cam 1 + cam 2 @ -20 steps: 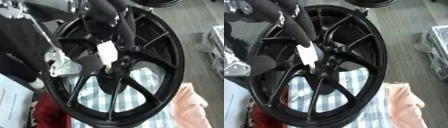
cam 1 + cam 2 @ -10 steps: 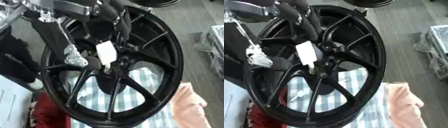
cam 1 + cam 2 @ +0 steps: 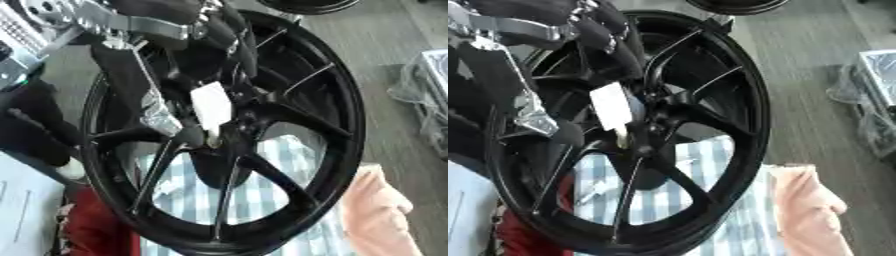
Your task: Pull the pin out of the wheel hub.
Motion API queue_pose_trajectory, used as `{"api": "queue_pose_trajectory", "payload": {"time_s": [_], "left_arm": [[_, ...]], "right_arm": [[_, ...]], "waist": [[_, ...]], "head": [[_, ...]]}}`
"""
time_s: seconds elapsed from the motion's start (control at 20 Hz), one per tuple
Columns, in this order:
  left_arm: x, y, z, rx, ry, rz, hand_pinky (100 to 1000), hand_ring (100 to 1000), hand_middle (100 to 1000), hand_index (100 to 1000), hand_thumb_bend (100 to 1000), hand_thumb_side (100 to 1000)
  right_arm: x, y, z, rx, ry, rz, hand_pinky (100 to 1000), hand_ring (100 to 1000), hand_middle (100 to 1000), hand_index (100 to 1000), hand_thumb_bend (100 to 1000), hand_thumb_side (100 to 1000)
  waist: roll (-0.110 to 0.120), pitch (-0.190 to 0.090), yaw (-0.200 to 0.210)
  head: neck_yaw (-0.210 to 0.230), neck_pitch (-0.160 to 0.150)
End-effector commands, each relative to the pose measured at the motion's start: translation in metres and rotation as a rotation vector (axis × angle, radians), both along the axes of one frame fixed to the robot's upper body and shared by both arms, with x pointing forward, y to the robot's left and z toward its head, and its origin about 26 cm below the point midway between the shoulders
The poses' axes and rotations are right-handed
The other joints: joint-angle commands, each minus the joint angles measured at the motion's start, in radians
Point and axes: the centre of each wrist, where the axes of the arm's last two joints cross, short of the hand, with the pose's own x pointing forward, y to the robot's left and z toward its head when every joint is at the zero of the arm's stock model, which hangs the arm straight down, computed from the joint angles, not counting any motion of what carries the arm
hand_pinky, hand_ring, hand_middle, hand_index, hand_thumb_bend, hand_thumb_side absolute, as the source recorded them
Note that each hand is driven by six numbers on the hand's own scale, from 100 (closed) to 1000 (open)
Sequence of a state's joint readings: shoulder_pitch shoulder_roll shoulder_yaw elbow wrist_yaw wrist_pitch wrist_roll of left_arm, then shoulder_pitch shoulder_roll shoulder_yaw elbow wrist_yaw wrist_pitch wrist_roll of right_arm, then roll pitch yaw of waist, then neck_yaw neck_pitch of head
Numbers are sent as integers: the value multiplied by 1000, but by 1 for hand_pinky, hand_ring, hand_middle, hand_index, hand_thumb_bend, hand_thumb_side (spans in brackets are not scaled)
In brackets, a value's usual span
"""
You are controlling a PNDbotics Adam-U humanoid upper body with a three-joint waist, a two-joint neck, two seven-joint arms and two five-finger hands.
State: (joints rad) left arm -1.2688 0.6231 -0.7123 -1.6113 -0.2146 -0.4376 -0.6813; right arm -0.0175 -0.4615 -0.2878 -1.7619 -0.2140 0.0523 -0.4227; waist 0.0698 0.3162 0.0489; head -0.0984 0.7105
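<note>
Left eye view showed us the black wheel point(image 3: 262, 150) filling the counter, hub point(image 3: 229, 131) at its middle. Our left hand point(image 3: 175, 117) reached in from upper left, fingers curled beside the white pin point(image 3: 211, 107) (contact unclear). The pin's long axis ran upward from the hub. No right hand appeared.

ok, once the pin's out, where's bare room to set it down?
Bare grey floor to the right of the wheel rim, above the peach cloth. Striped cloth shows between the spokes and beyond the rim at lower right. Crowded at the hub: white pin and left hand.
</note>
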Motion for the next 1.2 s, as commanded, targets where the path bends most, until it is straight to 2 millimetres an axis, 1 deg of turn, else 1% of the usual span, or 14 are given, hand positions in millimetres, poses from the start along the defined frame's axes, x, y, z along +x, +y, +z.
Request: {"api": "queue_pose_trajectory", "payload": {"time_s": [0.05, 0.1, 0.2, 0.5, 0.8, 1.05, 1.2], "left_arm": [[3, 3, 8, 284, -162, -154, 887, 858, 774, 836, 606, 434], [4, 3, 8, 292, -172, -157, 886, 857, 771, 828, 686, 304], [6, 4, 6, 316, -199, -166, 883, 852, 766, 818, 730, 339], [13, 7, 1, 340, -208, -171, 880, 841, 752, 805, 678, 329], [19, 5, -7, 385, -222, -183, 882, 836, 752, 788, 685, 320], [23, 4, -11, 413, -235, -205, 875, 828, 739, 756, 642, 305], [26, 4, -14, 416, -222, -216, 873, 823, 727, 745, 588, 285]], "right_arm": [[0, -2, 13, -40, -23, 10, 743, 645, 630, 824, 100, 546], [0, -2, 12, -39, -22, 10, 743, 644, 630, 824, 100, 547], [0, -2, 12, -40, -19, 11, 743, 644, 631, 823, 100, 546], [-1, -1, 11, -41, -15, 10, 743, 642, 632, 822, 100, 546], [-1, -1, 10, -42, -12, 10, 743, 641, 631, 821, 100, 543], [0, -1, 9, -40, -6, 5, 742, 638, 627, 817, 100, 540], [0, -1, 10, -38, -8, 1, 741, 636, 626, 815, 100, 540]], "waist": [[-5, -27, -2], [-5, -27, -2], [-5, -27, -2], [-5, -26, -2], [-4, -25, -3], [-2, -26, -4], [-1, -26, -6]], "head": [[4, -7], [5, -7], [6, -4], [8, 0], [11, 3], [15, 5], [17, 5]]}}
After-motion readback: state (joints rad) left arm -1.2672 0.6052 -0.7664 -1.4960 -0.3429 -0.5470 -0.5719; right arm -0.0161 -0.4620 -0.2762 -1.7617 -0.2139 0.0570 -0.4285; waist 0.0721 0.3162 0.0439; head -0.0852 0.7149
